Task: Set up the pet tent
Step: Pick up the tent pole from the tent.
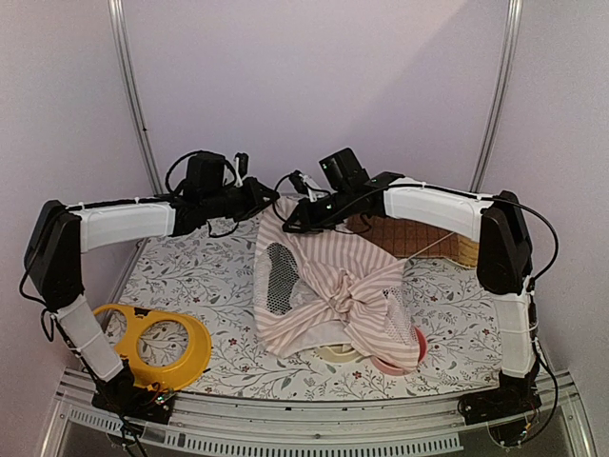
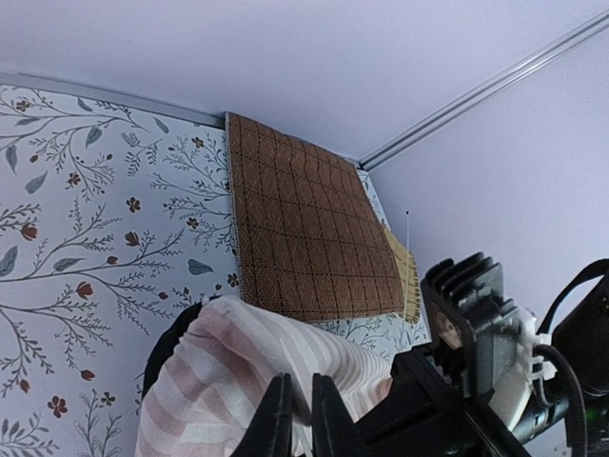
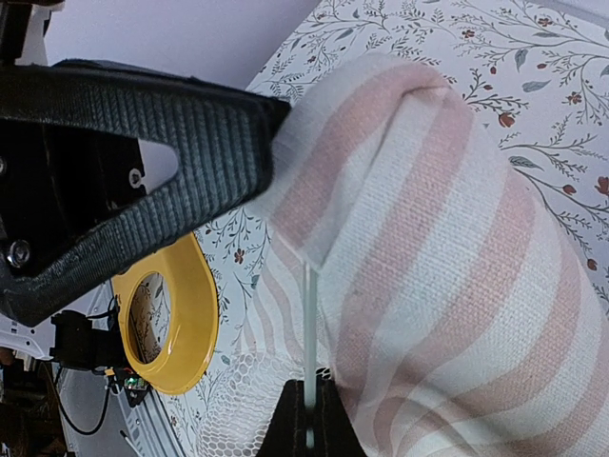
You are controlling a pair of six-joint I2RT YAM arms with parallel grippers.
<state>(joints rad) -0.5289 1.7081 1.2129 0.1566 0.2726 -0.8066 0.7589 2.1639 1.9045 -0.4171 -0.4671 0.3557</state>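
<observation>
The pink-and-white striped pet tent (image 1: 328, 286) is lifted at its far end above the floral table, its mesh panel (image 1: 279, 276) facing left. My left gripper (image 1: 271, 198) is shut on a fold of the tent fabric (image 2: 257, 371) at the top left corner. My right gripper (image 1: 297, 221) is shut on a thin clear pole (image 3: 309, 333) that runs up into a striped sleeve (image 3: 419, 238) of the tent. In the right wrist view the left gripper's finger (image 3: 143, 143) presses the same sleeve from the left.
A brown quilted square mat (image 2: 304, 228) lies at the far right corner of the table. A yellow double bowl holder (image 1: 157, 343) sits at the near left. A pink bowl (image 1: 395, 362) and a cream bowl (image 1: 341, 352) peek out under the tent's near edge.
</observation>
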